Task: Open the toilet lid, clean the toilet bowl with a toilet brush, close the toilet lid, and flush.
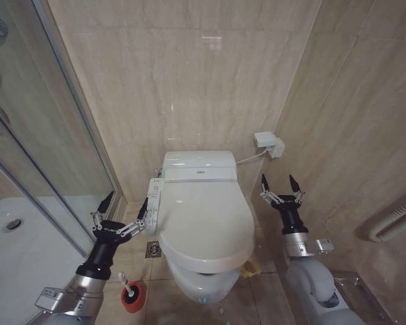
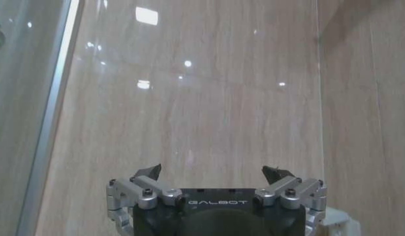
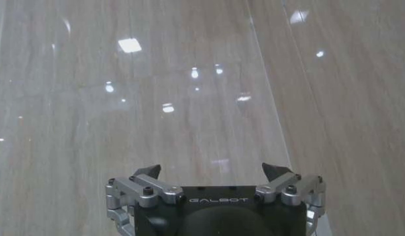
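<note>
The toilet lid [image 1: 206, 220] lies shut over the toilet bowl [image 1: 203, 284], whose white ceramic front shows below it. On the floor to the left, the toilet brush [image 1: 126, 284] stands in its red cup holder [image 1: 133, 298]. My left gripper [image 1: 124, 204] is open, raised left of the toilet beside the button panel [image 1: 153, 205]. My right gripper [image 1: 279, 183] is open on the toilet's right side, level with the lid's rear. In the wrist views, both the left gripper [image 2: 212, 170] and the right gripper [image 3: 212, 169] face bare tile wall with nothing between their fingers.
A glass shower screen [image 1: 47, 135] and a white shower tray [image 1: 17, 250] stand at the left. A white wall box [image 1: 267, 143] with a cable sits right of the tank. A floor drain [image 1: 153, 249] lies beside the bowl. A ribbed hose [image 1: 396, 220] hangs on the right wall.
</note>
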Available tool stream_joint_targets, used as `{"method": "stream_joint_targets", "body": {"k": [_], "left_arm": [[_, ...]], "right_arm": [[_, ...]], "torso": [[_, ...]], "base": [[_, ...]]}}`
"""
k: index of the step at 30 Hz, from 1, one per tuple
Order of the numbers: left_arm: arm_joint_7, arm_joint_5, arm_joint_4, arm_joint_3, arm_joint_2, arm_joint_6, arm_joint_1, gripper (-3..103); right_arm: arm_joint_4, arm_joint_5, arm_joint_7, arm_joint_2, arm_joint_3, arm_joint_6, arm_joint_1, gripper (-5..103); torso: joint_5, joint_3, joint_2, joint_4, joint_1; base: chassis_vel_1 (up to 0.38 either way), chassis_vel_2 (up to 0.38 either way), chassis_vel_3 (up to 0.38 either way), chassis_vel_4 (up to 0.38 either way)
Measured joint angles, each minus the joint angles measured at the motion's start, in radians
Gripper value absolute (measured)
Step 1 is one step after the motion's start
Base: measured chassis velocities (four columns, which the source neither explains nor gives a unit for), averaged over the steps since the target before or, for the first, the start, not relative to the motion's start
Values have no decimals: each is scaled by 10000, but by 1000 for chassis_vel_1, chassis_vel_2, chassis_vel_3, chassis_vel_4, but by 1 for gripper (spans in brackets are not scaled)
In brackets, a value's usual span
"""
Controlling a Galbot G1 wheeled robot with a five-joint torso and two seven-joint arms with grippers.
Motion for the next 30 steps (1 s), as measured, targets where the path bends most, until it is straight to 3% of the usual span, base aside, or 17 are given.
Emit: {"method": "stream_joint_targets", "body": {"k": [13, 30], "left_arm": [[65, -332, 28, -330, -417, -1, -161, 100], [72, -226, -100, -264, -610, 0, 307, 100]], "right_arm": [[1352, -417, 278, 420, 31, -343, -1263, 100], [870, -907, -201, 1519, 347, 32, -1023, 100]], "torso": [[-1, 0, 0, -3, -1], [1, 0, 0, -1, -1]], "base": [[0, 0, 0, 0], [0, 0, 0, 0]]}}
